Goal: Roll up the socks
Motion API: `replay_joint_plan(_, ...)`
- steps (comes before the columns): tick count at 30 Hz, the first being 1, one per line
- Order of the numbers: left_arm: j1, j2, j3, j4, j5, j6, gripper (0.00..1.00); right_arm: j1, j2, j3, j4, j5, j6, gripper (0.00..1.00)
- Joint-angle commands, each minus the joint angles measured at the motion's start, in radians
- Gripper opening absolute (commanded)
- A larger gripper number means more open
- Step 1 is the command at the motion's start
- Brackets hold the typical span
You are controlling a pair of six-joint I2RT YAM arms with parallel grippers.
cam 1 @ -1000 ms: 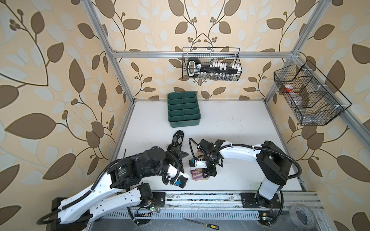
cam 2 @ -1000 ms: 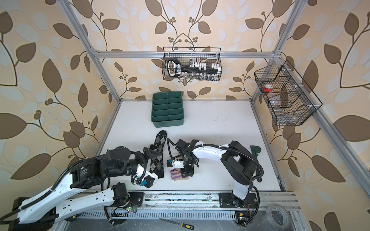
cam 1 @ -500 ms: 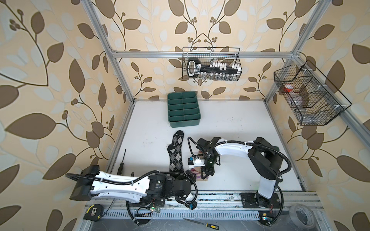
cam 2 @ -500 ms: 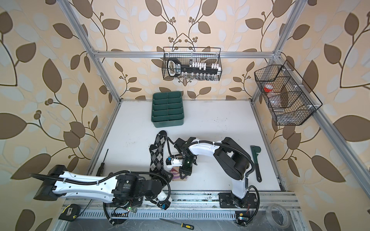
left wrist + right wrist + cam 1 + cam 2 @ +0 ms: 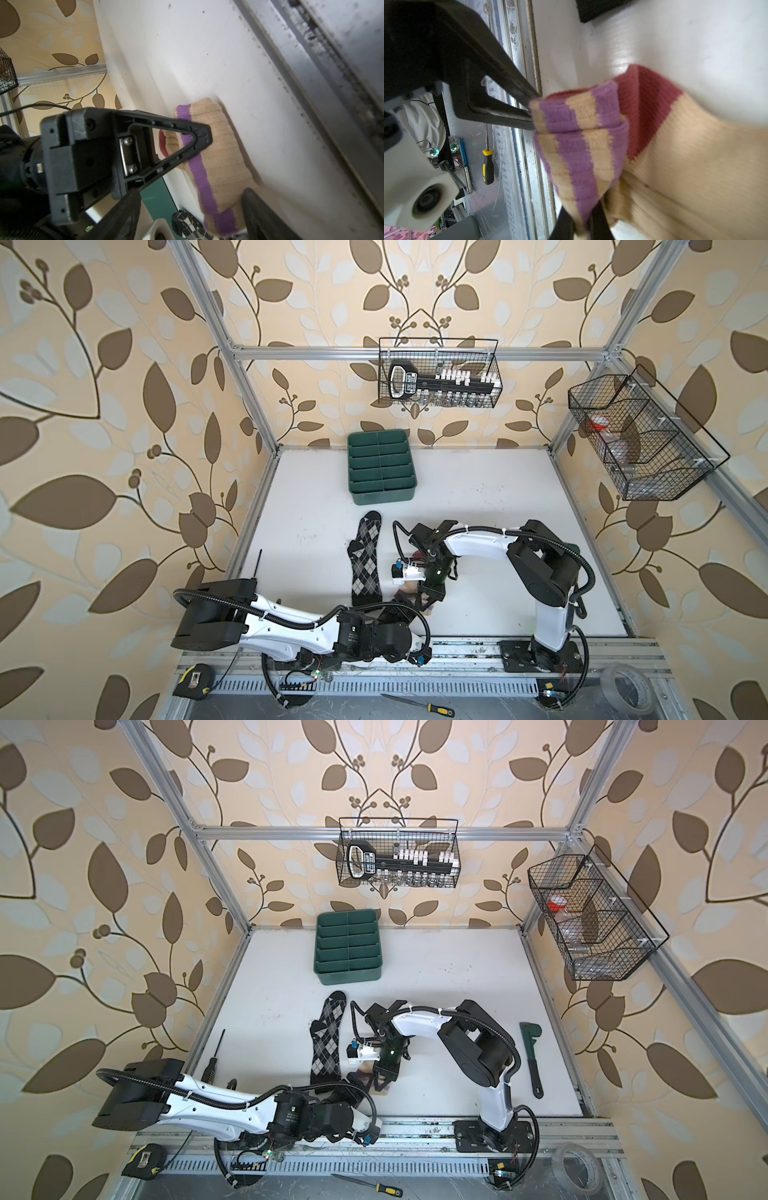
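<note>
While our right gripper [image 5: 581, 209] pinches the folded beige sock [image 5: 685, 166], we see our left gripper [image 5: 191, 199] spread beside it.

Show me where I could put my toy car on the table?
Biggest bare patch: the back of the table, between the green tray and the right-hand rail. A smaller strip lies between the argyle sock and the left-hand rail. It is crowded front-middle, where the left claw and right claw meet at the beige sock.
</note>
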Motion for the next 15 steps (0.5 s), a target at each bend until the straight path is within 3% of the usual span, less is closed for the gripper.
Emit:
replay_joint_plan(1,-0.008,0.015,-0.004,0.07,-0.019,-0.048,0.75,-0.007,0.033,0.019,-0.029,-0.001,-0.029,0.08)
replay_joint_plan(15,-0.007,0.102,-0.033,0.071,-0.042,-0.157,0.59,-0.024,-0.002,-0.007,-0.021,-0.01,-0.037,0.08)
